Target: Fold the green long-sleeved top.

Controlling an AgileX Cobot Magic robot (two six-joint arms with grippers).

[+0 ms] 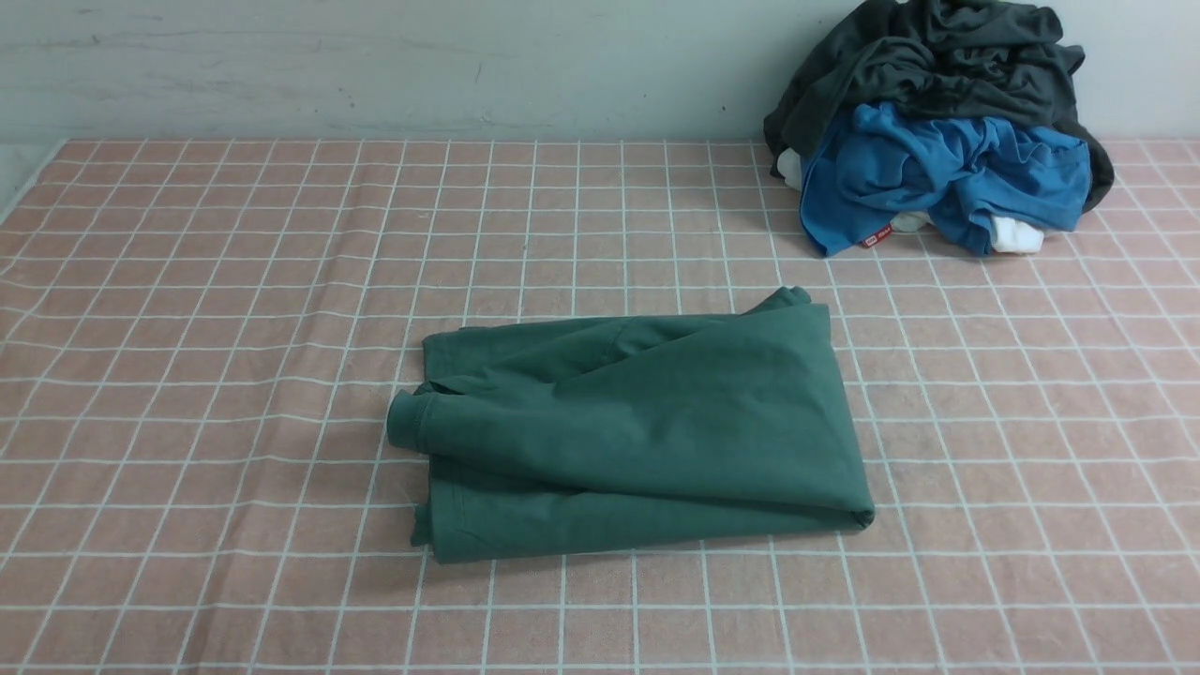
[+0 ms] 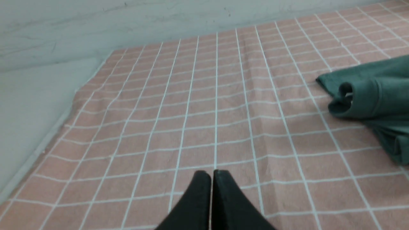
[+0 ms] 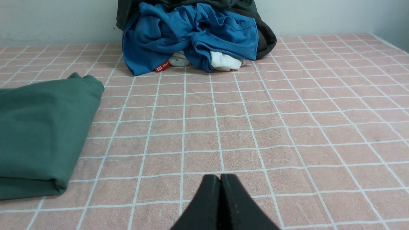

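Note:
The green long-sleeved top (image 1: pixel 637 422) lies folded into a compact bundle in the middle of the pink checked cloth, with a rolled cuff sticking out at its left edge. Its cuff end (image 2: pixel 370 95) shows in the left wrist view, and its smooth folded side (image 3: pixel 41 134) shows in the right wrist view. My left gripper (image 2: pixel 212 174) is shut and empty, hovering over bare cloth well away from the top. My right gripper (image 3: pixel 220 177) is also shut and empty, over bare cloth on the top's other side. Neither arm appears in the front view.
A heap of clothes stands at the back right against the wall: a dark charcoal garment (image 1: pixel 937 56) over a bright blue one (image 1: pixel 937 173), with white fabric (image 1: pixel 1017 234) beneath. The cloth's left edge (image 2: pixel 64 115) meets a pale bare surface.

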